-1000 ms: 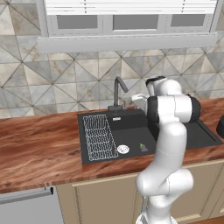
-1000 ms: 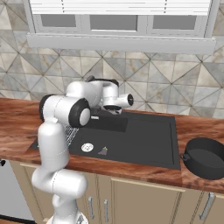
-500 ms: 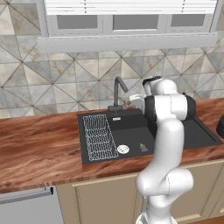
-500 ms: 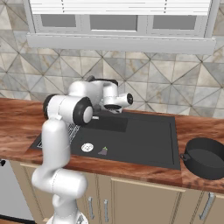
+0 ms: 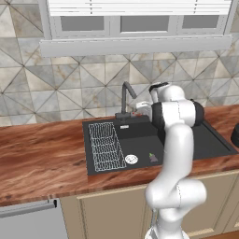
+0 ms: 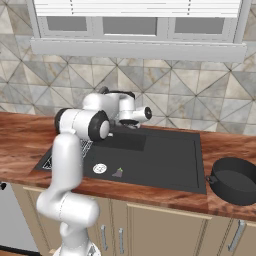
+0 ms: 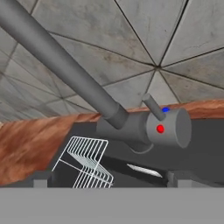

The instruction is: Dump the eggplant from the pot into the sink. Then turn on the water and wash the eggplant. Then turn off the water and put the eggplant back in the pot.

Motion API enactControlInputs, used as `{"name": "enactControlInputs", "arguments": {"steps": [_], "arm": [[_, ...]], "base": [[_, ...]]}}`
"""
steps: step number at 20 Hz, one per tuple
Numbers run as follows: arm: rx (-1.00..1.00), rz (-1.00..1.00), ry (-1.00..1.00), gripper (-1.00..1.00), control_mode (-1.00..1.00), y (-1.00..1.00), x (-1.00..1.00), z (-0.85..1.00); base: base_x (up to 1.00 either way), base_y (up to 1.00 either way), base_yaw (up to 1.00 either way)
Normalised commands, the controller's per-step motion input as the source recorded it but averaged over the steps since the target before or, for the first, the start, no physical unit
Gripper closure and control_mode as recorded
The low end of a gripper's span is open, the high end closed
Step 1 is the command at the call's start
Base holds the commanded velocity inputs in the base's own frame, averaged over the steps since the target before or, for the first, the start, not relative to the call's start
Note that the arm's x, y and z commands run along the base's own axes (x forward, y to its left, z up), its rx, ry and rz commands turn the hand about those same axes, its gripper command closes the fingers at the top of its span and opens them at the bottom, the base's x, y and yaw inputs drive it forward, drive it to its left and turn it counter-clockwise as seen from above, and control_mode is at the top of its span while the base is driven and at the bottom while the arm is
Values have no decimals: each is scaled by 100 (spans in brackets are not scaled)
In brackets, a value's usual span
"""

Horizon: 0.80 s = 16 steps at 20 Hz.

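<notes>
Counter (image 5: pixel 42 161): reddish wood grain, running below and to both sides of the claw; tiled wall behind it.
Sink (image 6: pixel 165 160): matte black, set into the counter, its basin below and in front of the claw.
Wire rack (image 5: pixel 105 145): white, lying in the sink on the arm's left side; in the hand view (image 7: pixel 87 162) it sits low, under the faucet spout.
Pot (image 6: pixel 236 180): dark and round, on the counter past the sink's right edge, well apart from the claw.
Faucet (image 7: pixel 144 127): dark grey; long spout slanting away, round body with a red and a blue dot and a short lever on top, straight ahead of the claw and close.
Claw (image 6: pixel 131 122): raised over the back edge of the sink near the faucet base, jaws spread wide, nothing between them; fingertips (image 7: pixel 41 180) just peeking at the bottom of the hand view.
Drain (image 5: pixel 131 159): white disc on the basin floor, below the claw.
Eggplant (image 6: pixel 118 173): tiny purple lump, green tip, on the basin floor just beside the drain, well below the claw, apart from it.
</notes>
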Motion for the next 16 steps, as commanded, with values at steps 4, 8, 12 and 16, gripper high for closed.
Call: {"name": "enactControlInputs", "arguments": {"steps": [4, 8, 12, 16], "arm": [[0, 0, 0, -100, -100, 0, 35, -6], [-1, 0, 0, -100, -100, 0, 35, -9], [-3, -1, 0, -100, -100, 0, 29, -15], [-2, -1, 0, -100, -100, 0, 22, -21]], "base": [[0, 0, 0], [0, 0, 0], [0, 0, 0], [0, 0, 0]]}}
